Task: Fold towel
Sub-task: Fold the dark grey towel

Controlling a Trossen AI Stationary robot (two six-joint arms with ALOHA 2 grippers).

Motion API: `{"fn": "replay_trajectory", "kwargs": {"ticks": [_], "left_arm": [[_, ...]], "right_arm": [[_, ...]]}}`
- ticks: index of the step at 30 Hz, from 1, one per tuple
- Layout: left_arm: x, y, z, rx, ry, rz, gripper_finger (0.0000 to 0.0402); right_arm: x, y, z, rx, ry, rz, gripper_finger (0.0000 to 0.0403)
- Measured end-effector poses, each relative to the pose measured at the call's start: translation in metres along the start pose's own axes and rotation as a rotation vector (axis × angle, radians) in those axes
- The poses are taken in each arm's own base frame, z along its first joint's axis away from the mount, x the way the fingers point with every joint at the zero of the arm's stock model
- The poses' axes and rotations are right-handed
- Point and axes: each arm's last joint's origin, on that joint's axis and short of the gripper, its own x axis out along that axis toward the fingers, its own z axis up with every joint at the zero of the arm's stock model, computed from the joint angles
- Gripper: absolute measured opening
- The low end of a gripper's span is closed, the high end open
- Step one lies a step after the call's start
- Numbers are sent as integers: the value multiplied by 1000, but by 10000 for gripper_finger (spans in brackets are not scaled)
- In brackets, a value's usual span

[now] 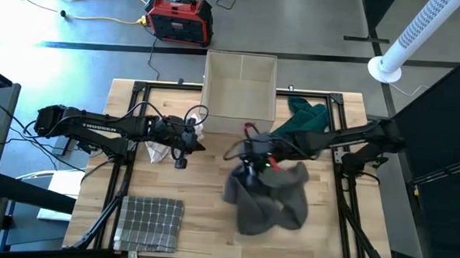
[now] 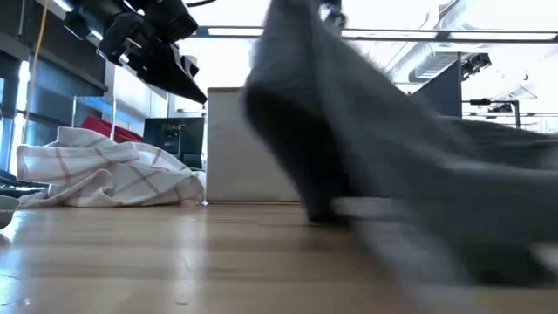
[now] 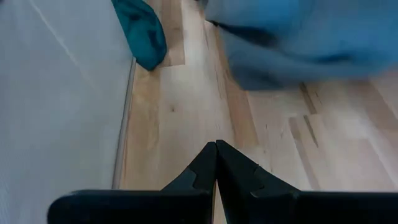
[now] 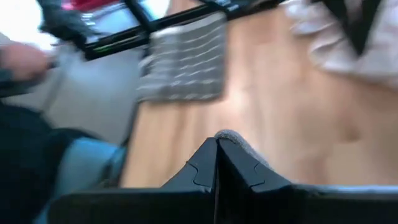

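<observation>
A grey towel [image 1: 267, 199] lies bunched on the table's middle-right, and one part of it is drawn up to my right gripper [image 1: 250, 159], which is shut on it. In the low view the grey towel [image 2: 349, 131] rises as a peak and spreads to the right. My left gripper [image 1: 184, 148] is shut and hovers above the table, next to a crumpled white checked towel [image 1: 159, 150]. In the left wrist view the left gripper [image 3: 216, 147] touches nothing. My right gripper pinches a small bit of the grey towel's edge [image 4: 235, 140] between its two shut fingers. That part is lifted, the cloth hangs slack below the fingers, and the towel's lower part [image 1: 277, 213] lies on the table.
A folded grey checked towel [image 1: 150, 223] lies at the near left corner. An open beige box [image 1: 240, 84] stands at the far edge, with a green towel [image 1: 305, 117] to its right. The white checked towel [image 2: 113, 170] rests on the wood left of the box.
</observation>
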Motion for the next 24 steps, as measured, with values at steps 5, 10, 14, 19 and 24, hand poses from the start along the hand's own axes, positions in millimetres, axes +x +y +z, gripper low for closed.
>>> {"fn": "replay_trajectory", "kwargs": {"ticks": [5,10,14,19,24], "left_arm": [[0,-3,0,-64,1,-9,0],[0,-14,2,-59,-1,-41,0],[0,-24,3,-55,-3,-66,0],[-1,-35,4,-33,-5,-100,0],[0,-44,4,-15,6,-123,0]], "right_arm": [[-5,-2,23,-74,-27,-204,0],[-23,8,26,-21,52,-367,17],[-41,15,27,8,108,-499,31],[-56,29,19,43,165,-643,92],[-60,44,6,48,245,-655,171]]}}
